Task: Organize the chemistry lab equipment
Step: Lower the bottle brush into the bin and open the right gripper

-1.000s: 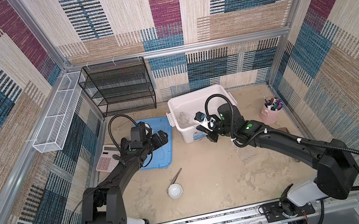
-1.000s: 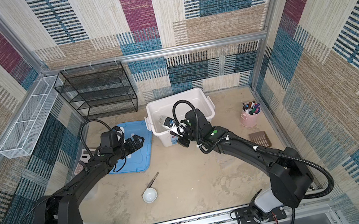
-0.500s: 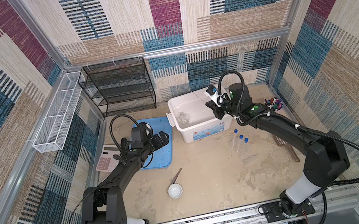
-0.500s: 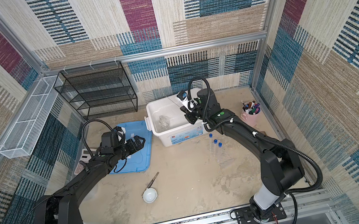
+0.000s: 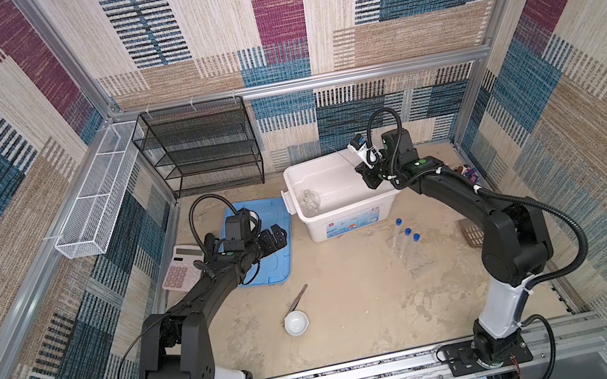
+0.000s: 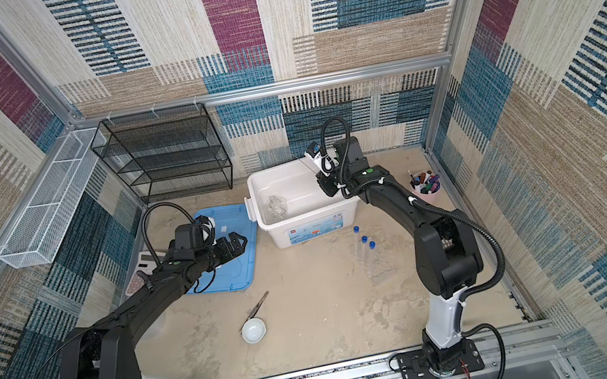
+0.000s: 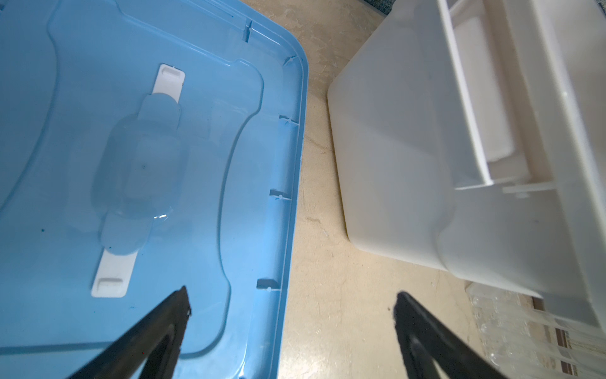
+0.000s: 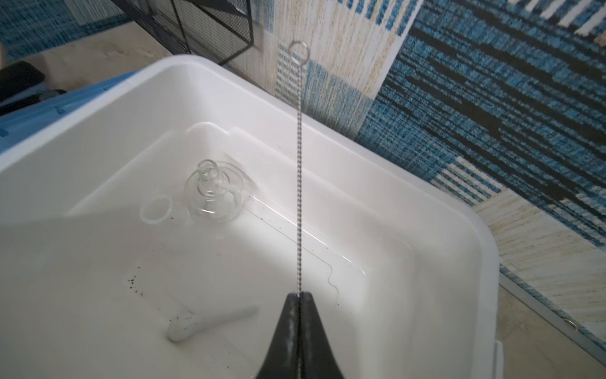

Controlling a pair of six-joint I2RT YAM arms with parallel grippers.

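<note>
My right gripper (image 8: 299,294) is shut on the thin wire brush (image 8: 299,170), whose looped end sticks out over the white bin's far rim (image 8: 344,137). In both top views this gripper (image 5: 360,168) hangs over the bin's back right corner. A glass flask (image 8: 211,193) and a small beaker (image 8: 157,210) stand inside the bin. Three blue-capped test tubes (image 5: 407,237) lie on the table right of the bin. The white spouted dish (image 5: 296,322) and the tweezers (image 5: 297,298) lie in the front middle. My left gripper (image 7: 292,302) is open and empty over the blue lid's edge.
The blue lid (image 5: 268,264) lies flat left of the bin. A pink calculator (image 5: 181,269) sits at the left wall, and a brown scoop (image 5: 472,232) and a pen cup (image 6: 428,187) at the right. A black wire rack (image 5: 202,149) stands behind. A white pestle-like piece (image 8: 210,323) lies in the bin.
My right arm has swung from the bin's front left corner to its back right corner with the brush, and the test tubes now show. The left arm has stayed put.
</note>
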